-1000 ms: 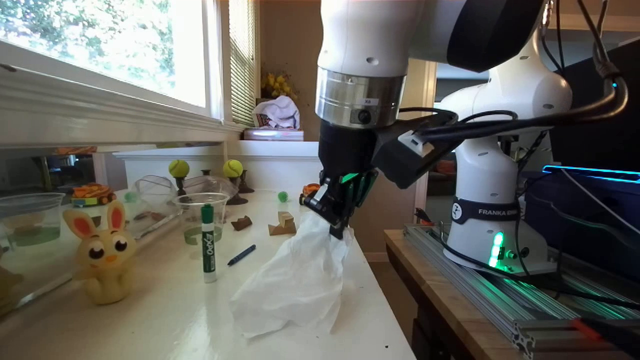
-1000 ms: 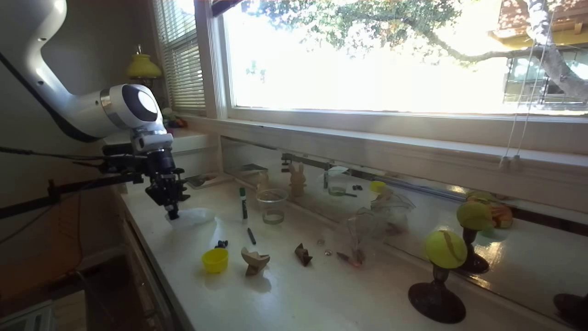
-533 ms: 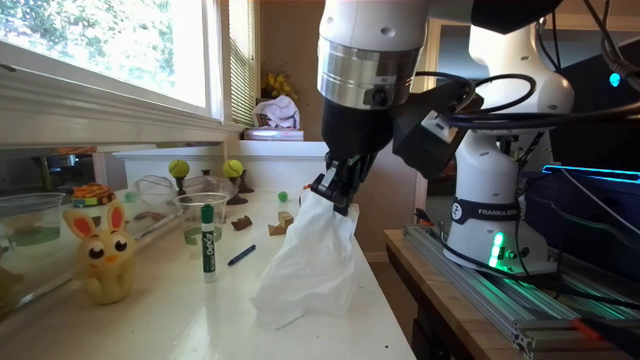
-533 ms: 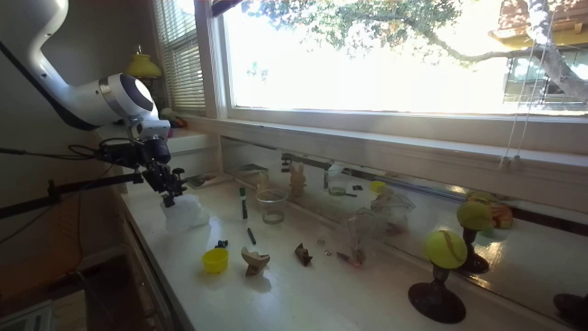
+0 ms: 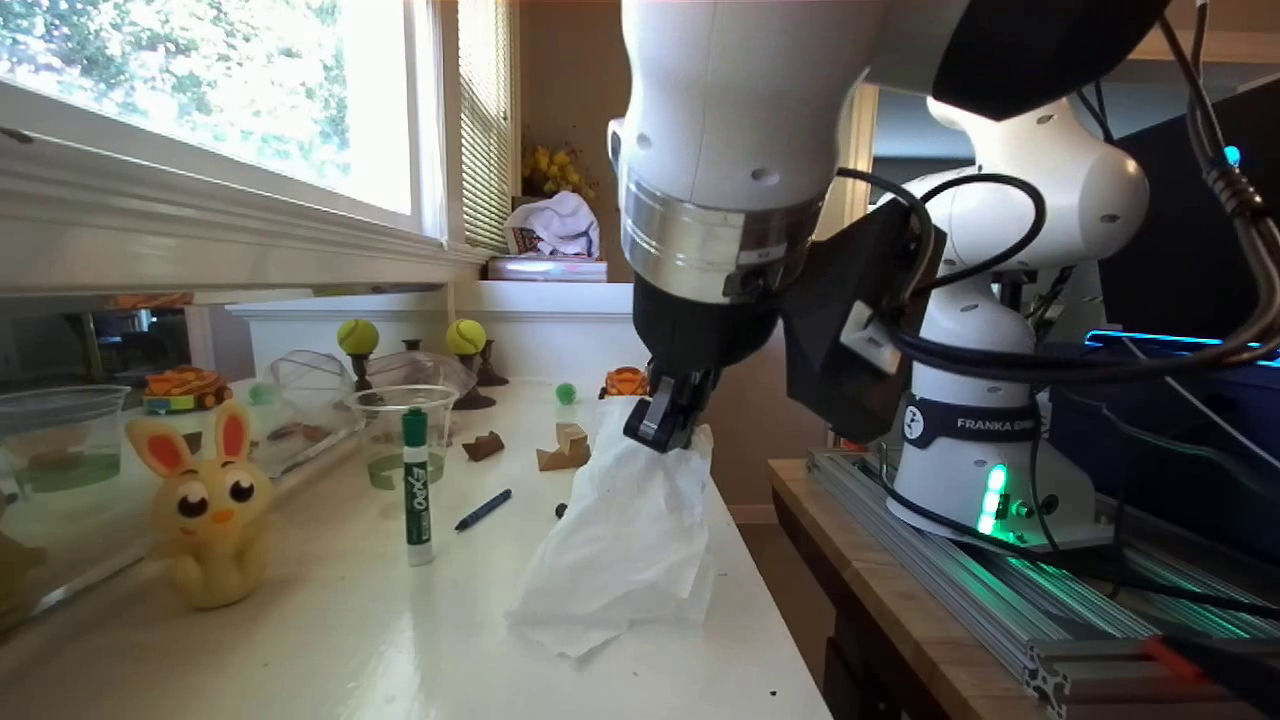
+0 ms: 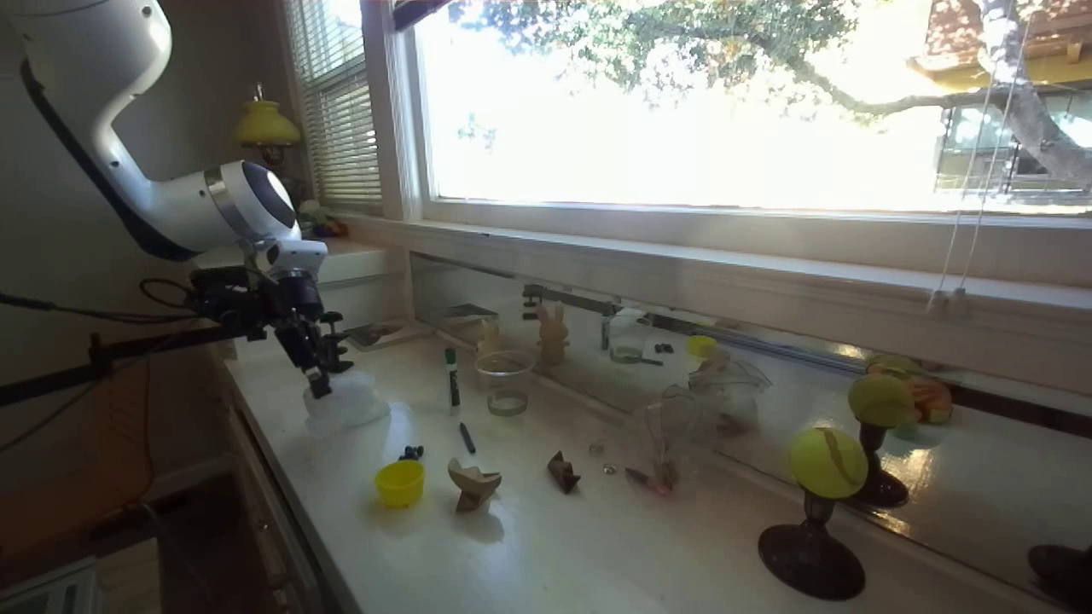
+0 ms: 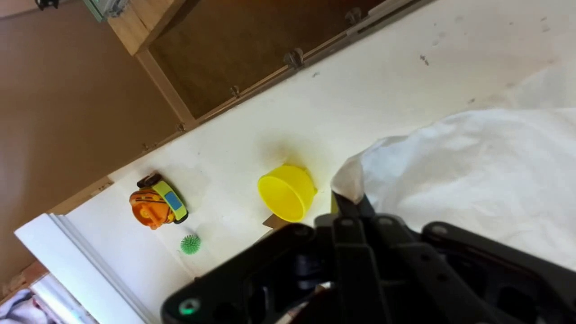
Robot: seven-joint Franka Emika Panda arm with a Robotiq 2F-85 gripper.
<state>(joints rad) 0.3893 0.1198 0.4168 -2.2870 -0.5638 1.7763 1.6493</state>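
Plainly, the wrist view records what the exterior views do not resolve: a gathered corner of a white sheet is pinched at the tips of the tool, whose fingers stand close together. Whether the sheet is cloth or paper cannot be determined. The same view shows an orange toy vehicle at about 9 o'clock of the tool and a green spiky ball between 8 and 9 o'clock. In an exterior view, a rabbit figure sits in full sight, just short of 9 o'clock of the tool and outside the wrist view.

Containers: a yellow cup stands upright on the tabletop, near the tool at about 9 o'clock in the wrist view; its inner wall shows yellow. In an exterior view, a clear plastic cup shows green at its base; contents or coloured bottom, it is unclear. A green-capped marker stands upright near that cup in both exterior views.

Position of the sheet: in the wrist view it spreads from the tool toward 3 and 4 o'clock. In an exterior view it hangs from the tool toward 6 and 7 o'clock, its lower edge appearing to rest on the tabletop.
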